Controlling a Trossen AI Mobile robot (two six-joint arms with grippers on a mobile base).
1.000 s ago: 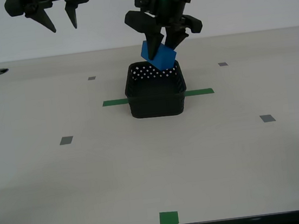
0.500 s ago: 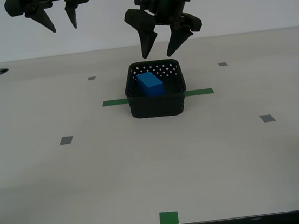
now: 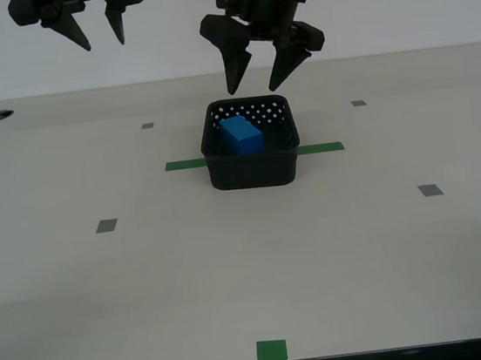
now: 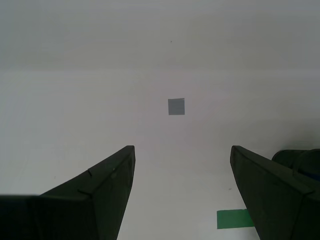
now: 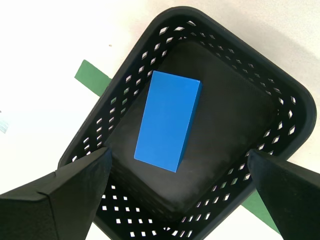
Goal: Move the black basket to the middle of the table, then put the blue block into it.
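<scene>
The black basket [image 3: 252,165] stands in the middle of the table [image 3: 364,253], over the green tape strip [image 3: 184,164]. The blue block [image 3: 242,134] lies inside it on the floor. My first gripper [image 3: 254,88] hangs open and empty just above the basket's far rim. In the first wrist view the block [image 5: 169,120] lies flat in the basket [image 5: 272,87] between the spread fingers of that gripper [image 5: 178,152]. My second gripper [image 3: 104,46] is open and empty, high at the exterior view's far left. It [image 4: 182,147] looks down on bare table.
A green square [image 3: 271,352] marks the table's near edge. Small grey squares [image 3: 106,225] [image 3: 430,190] lie either side of the basket. The second wrist view shows a grey square [image 4: 176,106] and a green tape end [image 4: 232,218].
One second ago my first gripper held the blue block tilted above the basket. It has opened and the block has dropped in. The second arm has not moved.
</scene>
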